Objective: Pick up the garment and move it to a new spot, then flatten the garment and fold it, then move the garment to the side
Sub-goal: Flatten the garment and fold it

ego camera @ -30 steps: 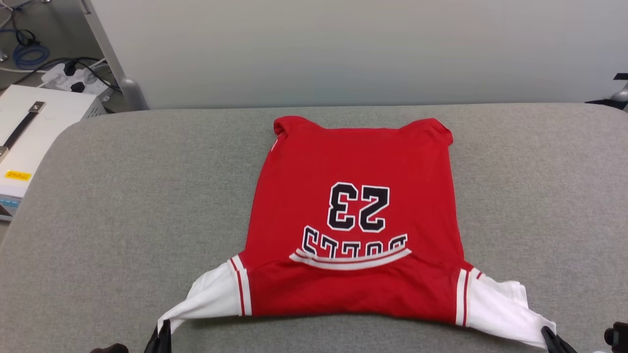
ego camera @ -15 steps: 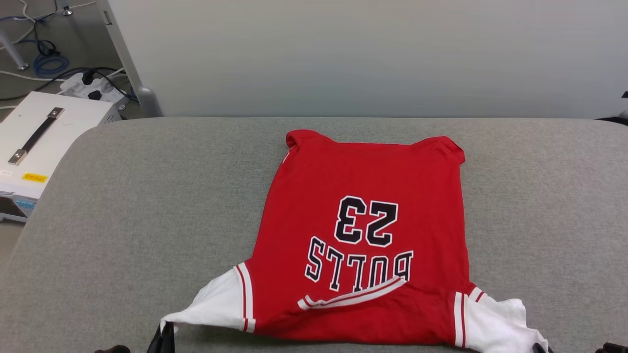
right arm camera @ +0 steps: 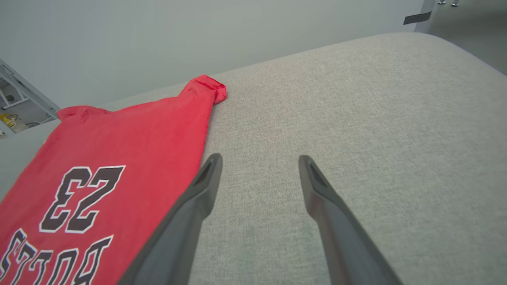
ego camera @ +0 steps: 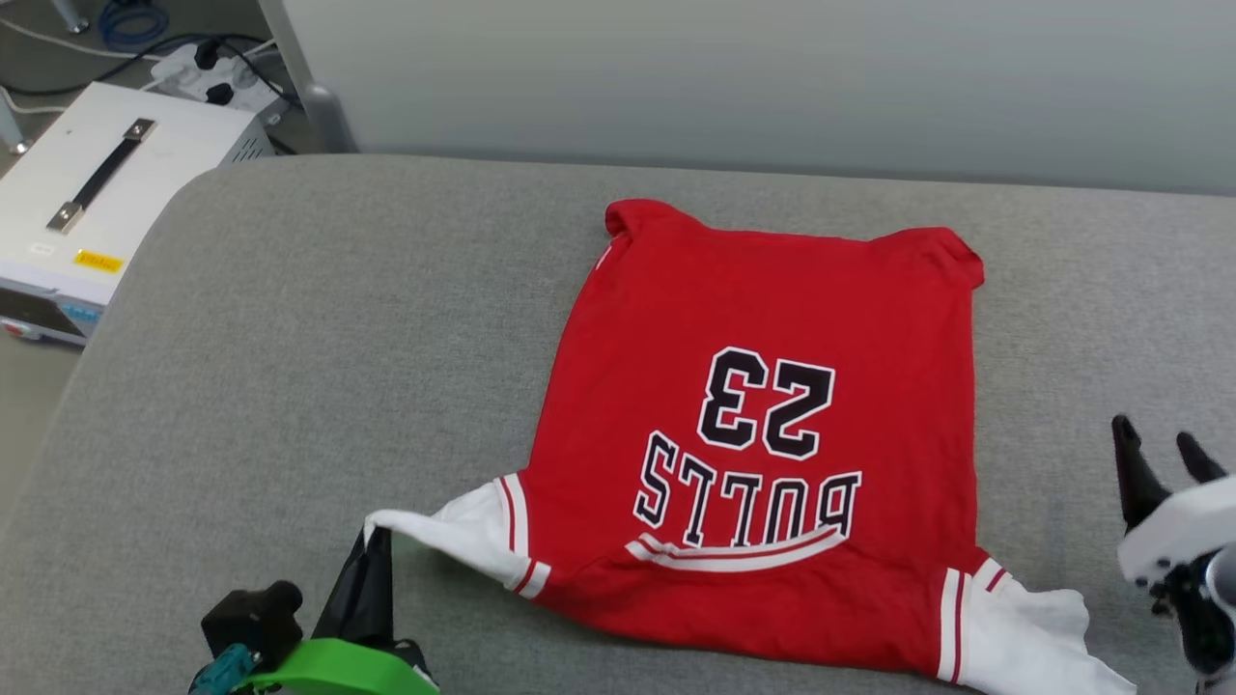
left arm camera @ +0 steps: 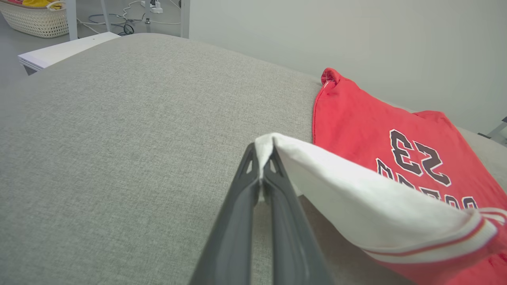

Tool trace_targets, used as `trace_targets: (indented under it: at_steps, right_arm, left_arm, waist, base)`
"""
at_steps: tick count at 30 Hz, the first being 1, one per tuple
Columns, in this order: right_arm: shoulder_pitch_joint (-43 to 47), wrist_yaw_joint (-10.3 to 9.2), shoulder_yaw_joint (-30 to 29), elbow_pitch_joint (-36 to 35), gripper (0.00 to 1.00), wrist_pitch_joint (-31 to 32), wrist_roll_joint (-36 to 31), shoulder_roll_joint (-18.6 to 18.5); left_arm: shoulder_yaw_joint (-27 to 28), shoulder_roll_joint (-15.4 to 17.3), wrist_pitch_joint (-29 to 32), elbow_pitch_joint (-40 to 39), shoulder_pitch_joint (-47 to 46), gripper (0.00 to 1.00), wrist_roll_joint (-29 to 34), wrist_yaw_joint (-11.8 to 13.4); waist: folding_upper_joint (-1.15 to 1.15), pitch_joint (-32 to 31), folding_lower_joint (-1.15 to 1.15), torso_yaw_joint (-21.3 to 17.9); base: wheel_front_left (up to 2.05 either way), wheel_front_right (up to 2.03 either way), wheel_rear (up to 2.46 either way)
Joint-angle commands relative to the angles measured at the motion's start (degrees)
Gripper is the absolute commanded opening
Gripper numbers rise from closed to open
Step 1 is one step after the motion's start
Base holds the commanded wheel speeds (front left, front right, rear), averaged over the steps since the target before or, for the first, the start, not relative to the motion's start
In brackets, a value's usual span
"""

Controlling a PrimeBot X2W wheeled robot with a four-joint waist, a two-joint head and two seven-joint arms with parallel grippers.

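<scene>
The garment (ego camera: 763, 319) is a red shirt with white sleeves, lying front-up on the grey padded table (ego camera: 290, 338), its "23" and lettering upside down to me and its hem at the far side. My left gripper (ego camera: 379, 534) is shut on the tip of the white left sleeve (left arm camera: 356, 213), which it holds pulled out and slightly raised; the wrist view shows its fingertips (left arm camera: 253, 158) pinching the cloth. To the right of the garment (right arm camera: 130, 130), my right gripper (ego camera: 1154, 439) is open with nothing between its fingers (right arm camera: 206, 178). The right sleeve (ego camera: 1043, 632) lies loose on the table.
A white box with a black handle (ego camera: 106, 183) stands off the table's left edge, with a power strip and cables (ego camera: 208, 63) behind it. A pale wall panel (ego camera: 772, 77) runs along the far edge. A woven basket (left arm camera: 35, 18) sits on the floor.
My right gripper has opened and let go of the right sleeve, then risen beside the garment. The left gripper keeps its hold. The head camera has shifted.
</scene>
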Motion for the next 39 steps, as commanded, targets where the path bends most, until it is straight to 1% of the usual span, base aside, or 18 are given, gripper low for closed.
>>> trace_targets:
  at_steps: [1,7,11,15,20,23,26,29,32,33,34,35,36,39]
  right_arm:
    - [-3.79,-0.04,-0.32,2.46,1.00,1.42,-0.14,-1.25]
    - [-17.37,-0.04,1.21,12.18,1.00,7.88,0.41,-6.76]
    - [-25.57,-0.04,3.11,17.11,1.00,12.86,0.80,-10.21]
    - [-33.20,-0.04,5.54,21.25,1.00,17.20,0.27,-12.75]
    - [-40.25,-0.04,8.14,25.59,1.00,21.45,-0.10,-15.01]
    - [-43.34,-0.04,10.24,27.19,1.00,22.82,-0.40,-15.46]
    - [-44.80,-0.04,11.82,29.52,1.00,25.23,-0.50,-15.05]
    - [-44.75,-0.04,13.53,32.98,1.00,30.39,-0.20,-14.39]
    - [-44.11,-0.04,13.96,36.38,1.00,36.16,0.97,-13.78]
    - [-43.88,-0.04,14.22,37.19,0.80,38.05,1.29,-13.61]
    - [-43.72,-0.04,14.11,37.74,0.38,39.19,1.80,-13.47]
    - [-43.62,-0.04,14.01,38.28,0.04,40.50,2.40,-13.30]
    - [-43.54,-0.04,14.20,38.39,0.00,41.09,2.55,-13.28]
    - [-43.81,-0.04,14.44,37.75,0.00,40.80,2.84,-13.72]
  left_arm:
    - [-0.45,-0.66,-0.34,-0.68,-2.04,0.00,1.11,-0.65]
    - [-2.33,-2.47,-0.34,-2.95,-6.00,0.00,3.51,-2.28]
    - [-3.64,-3.25,-0.34,-5.14,-8.52,0.00,4.77,-3.20]
    - [-4.55,-4.14,-0.34,-7.33,-10.77,0.00,5.71,-3.76]
    - [-5.72,-5.06,-0.34,-9.27,-12.63,0.00,6.39,-4.14]
    - [-6.16,-5.48,-0.34,-9.87,-13.32,0.00,6.20,-4.30]
    - [-5.96,-5.73,-0.34,-10.09,-13.60,0.00,6.25,-4.38]
    - [-5.76,-5.90,-0.34,-9.91,-13.64,0.00,6.49,-4.45]
    - [-5.42,-6.01,-0.34,-9.72,-13.48,0.00,6.66,-4.49]
    - [-5.31,-6.05,-0.34,-9.63,-13.38,0.00,6.70,-4.51]
    - [-5.25,-6.07,-0.34,-9.53,-13.30,0.00,6.74,-4.52]
    - [-5.17,-6.10,-0.34,-9.42,-13.14,0.00,6.77,-4.53]
    - [-5.11,-6.12,-0.34,-9.31,-13.03,0.00,6.78,-4.54]
    - [-4.99,-6.19,-0.34,-8.92,-12.68,0.00,6.83,-4.56]
  waist:
    - [0.00,3.39,0.00,3.11]
    - [0.00,8.61,0.00,7.70]
    - [0.00,12.69,0.00,10.52]
    - [0.00,16.56,0.00,12.72]
    - [0.00,19.99,0.00,14.48]
    - [0.00,21.61,0.00,14.89]
    - [0.00,22.52,0.00,14.87]
    - [0.00,22.75,0.00,14.80]
    - [0.00,22.63,0.00,14.67]
    - [0.00,22.51,0.00,14.67]
    - [0.00,22.32,0.00,14.69]
    - [0.00,22.12,0.00,14.66]
    - [0.00,21.91,0.00,14.64]
    - [0.00,20.97,0.00,14.51]
  base:
    - [0.00,0.00,0.00]
    - [0.00,0.00,0.00]
    - [0.00,0.00,0.00]
    - [0.00,0.00,0.00]
    - [0.00,0.00,0.00]
    - [0.00,0.00,0.00]
    - [0.00,0.00,0.00]
    - [0.00,0.00,0.00]
    - [0.00,0.00,0.00]
    - [0.00,0.00,0.00]
    - [0.00,0.00,0.00]
    - [0.00,0.00,0.00]
    - [0.00,0.00,0.00]
    - [0.00,0.00,0.00]
